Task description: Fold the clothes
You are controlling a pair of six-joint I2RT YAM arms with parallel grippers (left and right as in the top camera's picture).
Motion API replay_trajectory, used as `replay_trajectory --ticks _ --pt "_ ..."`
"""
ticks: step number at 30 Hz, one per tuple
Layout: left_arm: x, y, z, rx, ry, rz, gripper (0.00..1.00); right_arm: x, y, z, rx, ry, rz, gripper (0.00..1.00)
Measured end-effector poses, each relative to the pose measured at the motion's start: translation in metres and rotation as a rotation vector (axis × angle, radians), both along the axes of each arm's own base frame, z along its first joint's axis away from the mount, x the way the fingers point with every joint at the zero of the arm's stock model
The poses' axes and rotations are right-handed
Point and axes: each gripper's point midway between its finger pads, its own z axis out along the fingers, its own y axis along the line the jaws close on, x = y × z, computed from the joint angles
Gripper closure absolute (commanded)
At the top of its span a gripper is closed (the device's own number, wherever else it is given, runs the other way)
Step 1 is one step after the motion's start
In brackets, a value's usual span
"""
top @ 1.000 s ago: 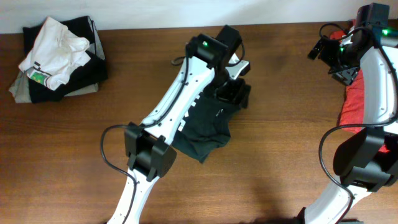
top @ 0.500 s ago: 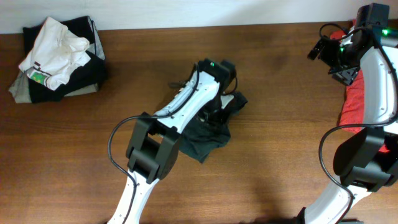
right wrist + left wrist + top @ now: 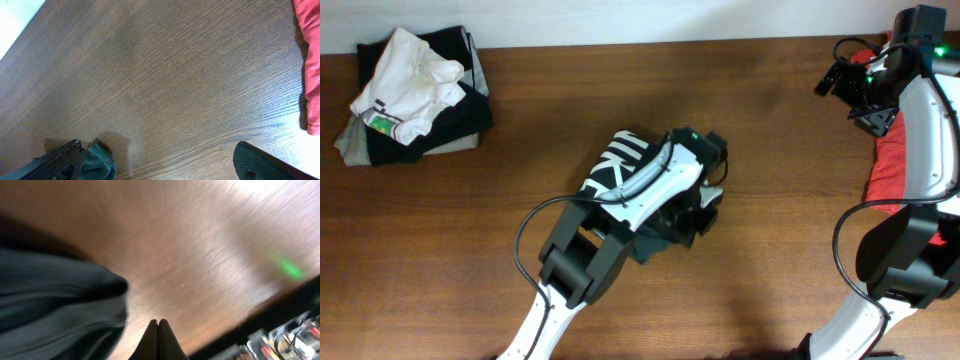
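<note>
Black T-shirt (image 3: 55, 305) bunched just beside left gripper (image 3: 158, 326), its tips pressed together, right gripper (image 3: 157, 150) spread near red-orange T-shirt (image 3: 311, 65)

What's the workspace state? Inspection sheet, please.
Surface: brown wooden table.
Job's things: black T-shirt with white letters, crumpled under the left arm; red shirt at the right edge.
Clutter: stack of clothes at the far left, white one on top.
Pincers: left pincer shut, beside dark cloth; right pincer open, empty, above the table.
Cables: black cables loop beside both arms.
Surroundings: white wall behind the table.
</note>
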Motion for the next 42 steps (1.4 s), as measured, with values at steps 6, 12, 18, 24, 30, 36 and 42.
replay_trajectory --ticks 6,12,18,24,30,36,42 --pt "0.142 0.009 0.113 -0.118 -0.6 0.218 0.99 0.0 0.0 0.0 0.0 0.0 0.0 0.01" --pt "0.148 0.009 0.049 -0.071 -0.478 0.241 1.0 0.0 0.0 0.0 0.0 0.0 0.0 0.01" --pt "0.096 -0.007 0.001 -0.007 -0.278 0.162 1.0 0.0 0.0 0.0 0.0 0.0 0.0 0.01" --pt "0.067 -0.017 -0.014 0.032 -0.217 0.103 1.0 0.0 0.0 0.0 0.0 0.0 0.0 0.01" --pt "0.097 -0.004 0.031 0.058 -0.36 0.118 0.99 0.0 0.0 0.0 0.0 0.0 0.0 0.01" --pt "0.145 0.013 0.078 0.047 -0.59 0.182 1.0 0.0 0.0 0.0 0.0 0.0 0.0 0.01" --pt "0.104 0.014 -0.026 0.111 -0.301 0.146 0.99 0.0 0.0 0.0 0.0 0.0 0.0 0.01"
